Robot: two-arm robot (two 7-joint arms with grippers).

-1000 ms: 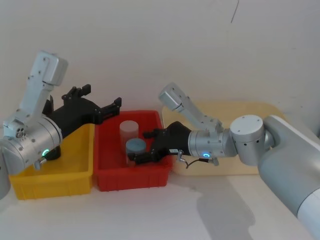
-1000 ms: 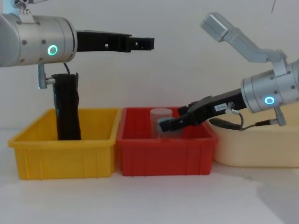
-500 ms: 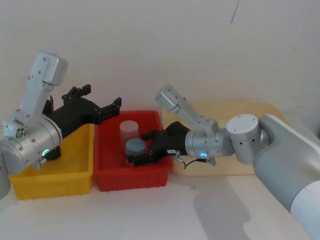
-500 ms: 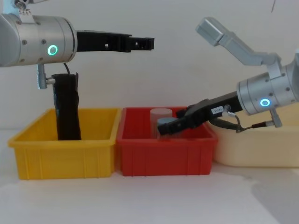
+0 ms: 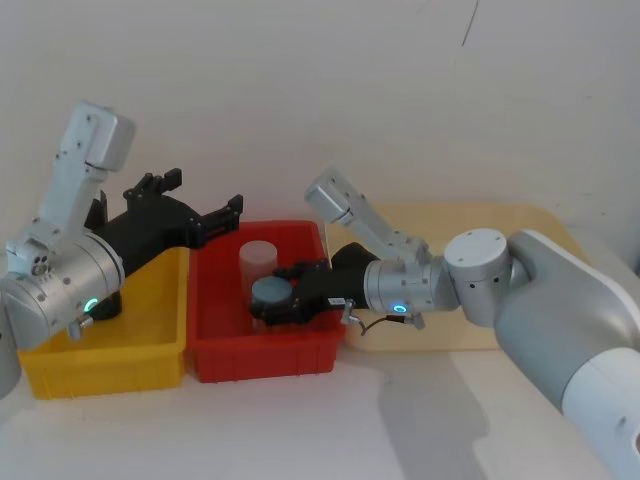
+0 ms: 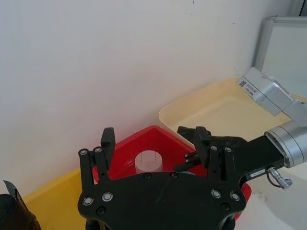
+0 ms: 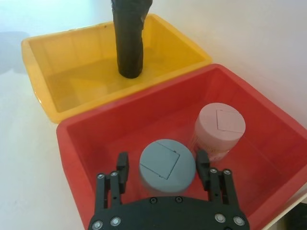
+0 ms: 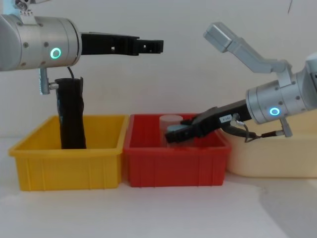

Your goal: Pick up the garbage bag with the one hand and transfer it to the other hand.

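Leftmost, the garbage bag (image 8: 72, 114) stood upright in our yellow bin (image 8: 69, 161). Our left end effector (image 8: 148, 46) hovered above, fingers wide, empty. Our right end effector (image 7: 162, 178), fingers wide, straddled a grey-lidded jar (image 7: 167, 165) in the red bin (image 8: 176, 161).

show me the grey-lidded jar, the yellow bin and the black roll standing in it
grey-lidded jar (image 7: 167, 165), right wrist view, on its lid.
yellow bin (image 8: 69, 163), chest view, on its front wall.
black roll (image 8: 72, 116), chest view, on its side.

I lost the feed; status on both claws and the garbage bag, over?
Left claw open, hovering above the bins. Right claw open around the grey-lidded jar in the red bin. Garbage bag upright in the yellow bin, untouched.
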